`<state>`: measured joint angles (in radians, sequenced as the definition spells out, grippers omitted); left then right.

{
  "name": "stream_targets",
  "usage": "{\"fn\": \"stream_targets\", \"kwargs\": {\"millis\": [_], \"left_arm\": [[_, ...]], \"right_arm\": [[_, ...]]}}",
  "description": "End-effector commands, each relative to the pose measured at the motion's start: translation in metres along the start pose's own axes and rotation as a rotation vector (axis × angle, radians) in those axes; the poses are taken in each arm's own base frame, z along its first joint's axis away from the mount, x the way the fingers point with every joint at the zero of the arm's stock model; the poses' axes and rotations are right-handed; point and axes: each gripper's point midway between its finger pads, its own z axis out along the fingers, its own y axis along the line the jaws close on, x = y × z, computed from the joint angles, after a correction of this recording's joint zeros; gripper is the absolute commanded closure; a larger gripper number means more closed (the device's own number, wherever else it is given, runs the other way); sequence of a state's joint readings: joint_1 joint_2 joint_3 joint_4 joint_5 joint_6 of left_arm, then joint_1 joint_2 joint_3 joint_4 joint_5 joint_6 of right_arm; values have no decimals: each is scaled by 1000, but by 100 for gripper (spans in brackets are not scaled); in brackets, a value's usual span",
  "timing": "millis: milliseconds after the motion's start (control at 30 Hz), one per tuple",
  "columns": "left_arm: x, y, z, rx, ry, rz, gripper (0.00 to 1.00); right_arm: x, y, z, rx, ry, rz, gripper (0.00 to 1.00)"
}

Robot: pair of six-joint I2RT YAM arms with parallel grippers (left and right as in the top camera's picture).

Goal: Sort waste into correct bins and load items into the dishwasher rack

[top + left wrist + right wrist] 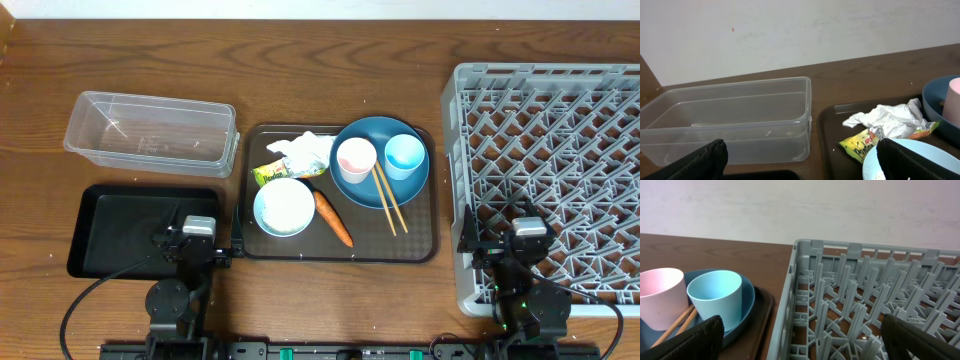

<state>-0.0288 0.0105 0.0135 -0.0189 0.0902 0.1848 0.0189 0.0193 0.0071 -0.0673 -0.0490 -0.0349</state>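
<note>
nothing is sorted or loaded yet, so this reads as the opening step; the left gripper [197,232] hangs over the near right corner of the black tray [105,228], its claw spread wide and holding nothing, the dark fingers [695,161] at the bottom corners of its wrist view; the right gripper [527,236] sits over the near left part of the dishwasher rack [560,110], equally wide and empty.

all the waste and dishes lie on the brown serving tray [262,250] between the arms: crumpled tissue [308,150] at its far left, overlapping the yellow-green wrapper [270,173]; light blue bowl [284,207] with what looks like white rice; carrot [333,218] just right of the bowl; blue plate [372,190] carrying the pink cup [356,158], light blue cup [404,155] and chopsticks [390,200]; the clear tub [150,128] and the rack hold nothing.

the likely first move is the left arm reaching right over the serving tray's raised rim for the carrot or tissue, which calls for a lift before crossing; the carrot lies close between bowl and chopsticks, so the fingers have little room at its sides.

the rack's tall left wall stands just beside the serving tray's right rim, so the right arm must rise clear of it; bare table lies open along the far side.
</note>
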Motion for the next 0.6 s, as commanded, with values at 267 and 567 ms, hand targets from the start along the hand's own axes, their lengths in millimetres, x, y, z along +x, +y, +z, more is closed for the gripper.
{"fn": "stream_targets", "kwargs": {"millis": [267, 567], "left_arm": [[15, -6, 0, 30, 49, 10, 2], [-2, -26, -1, 155, -8, -191, 2]], "right_arm": [[2, 0, 0, -1, 5, -4, 1], [2, 0, 0, -1, 5, -4, 1]]}}
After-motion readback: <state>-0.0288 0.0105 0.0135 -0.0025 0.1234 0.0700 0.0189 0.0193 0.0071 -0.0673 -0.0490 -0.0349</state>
